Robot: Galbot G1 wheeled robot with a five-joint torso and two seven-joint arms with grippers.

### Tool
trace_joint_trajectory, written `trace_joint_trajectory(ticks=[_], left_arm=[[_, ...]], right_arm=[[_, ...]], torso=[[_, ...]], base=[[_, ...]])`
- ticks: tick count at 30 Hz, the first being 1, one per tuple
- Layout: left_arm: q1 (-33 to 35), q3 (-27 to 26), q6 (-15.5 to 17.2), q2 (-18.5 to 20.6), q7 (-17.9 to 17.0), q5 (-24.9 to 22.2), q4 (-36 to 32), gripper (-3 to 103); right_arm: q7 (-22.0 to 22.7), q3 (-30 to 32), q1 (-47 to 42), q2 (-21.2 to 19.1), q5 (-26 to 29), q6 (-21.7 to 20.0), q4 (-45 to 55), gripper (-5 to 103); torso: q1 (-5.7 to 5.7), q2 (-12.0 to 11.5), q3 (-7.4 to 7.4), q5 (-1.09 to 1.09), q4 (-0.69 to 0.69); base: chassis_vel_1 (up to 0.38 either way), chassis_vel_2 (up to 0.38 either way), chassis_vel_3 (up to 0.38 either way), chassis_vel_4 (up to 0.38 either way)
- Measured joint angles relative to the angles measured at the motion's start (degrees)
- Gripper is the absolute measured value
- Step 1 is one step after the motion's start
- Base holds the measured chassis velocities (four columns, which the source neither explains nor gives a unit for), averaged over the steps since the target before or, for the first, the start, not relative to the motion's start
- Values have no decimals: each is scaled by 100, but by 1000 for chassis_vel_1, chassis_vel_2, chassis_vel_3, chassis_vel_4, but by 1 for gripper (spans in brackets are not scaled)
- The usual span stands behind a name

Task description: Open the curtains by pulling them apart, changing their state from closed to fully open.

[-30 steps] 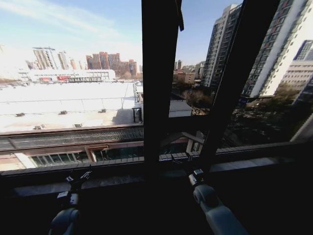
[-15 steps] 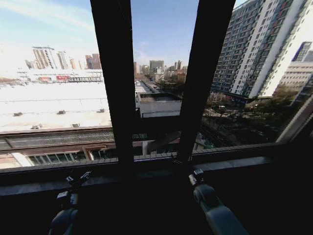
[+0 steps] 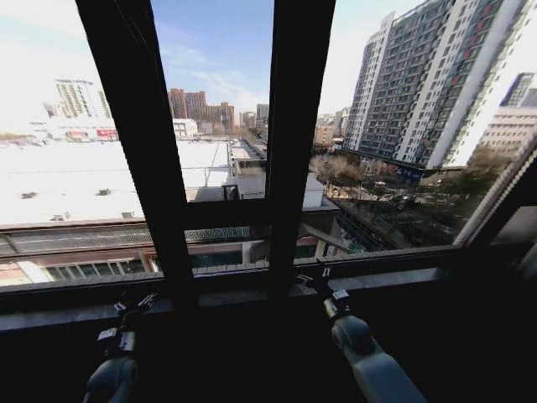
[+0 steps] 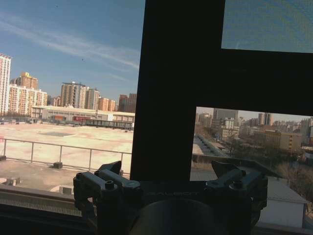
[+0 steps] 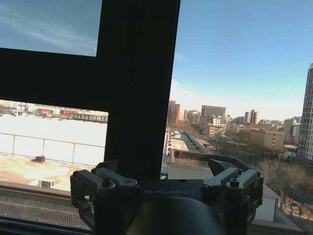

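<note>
Both arms hung low before the window sill point(image 3: 394, 281). The left gripper point(image 3: 134, 304) sat below the left glass pane, the right gripper point(image 3: 325, 285) just under the middle frame bar point(image 3: 298, 126). In the wrist views each gripper's jaws stood spread wide with nothing between them: left point(image 4: 171, 178), right point(image 5: 166, 176). No curtain fabric was visible; the glass showed bare across the window, only dark frame bars crossing it. Where the panels hung, I could not tell. So neither arm could be judged nearer to them, nor their direction from either gripper.
</note>
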Motion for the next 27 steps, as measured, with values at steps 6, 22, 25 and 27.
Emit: trace_joint_trajectory(ticks=[6,22,25,27], left_arm=[[0,2,0,-1,2,0,-1,100],[0,-3,0,2,-4,0,-2,100],[0,-1,0,1,-4,0,-1,100],[0,-1,0,0,-3,0,0,100]], right_arm=[[1,1,0,-2,0,0,-1,100],[-1,-1,0,1,0,0,0,100],[-1,-1,0,0,0,0,0,100],[0,-1,0,0,0,0,0,100]], torso=[[-1,0,0,4,-2],[1,0,0,0,-1],[1,0,1,0,0],[1,0,0,0,-1]], base=[[-248,-258,226,225],[66,-33,-39,19],[122,-187,-156,205],[134,-198,-151,213]])
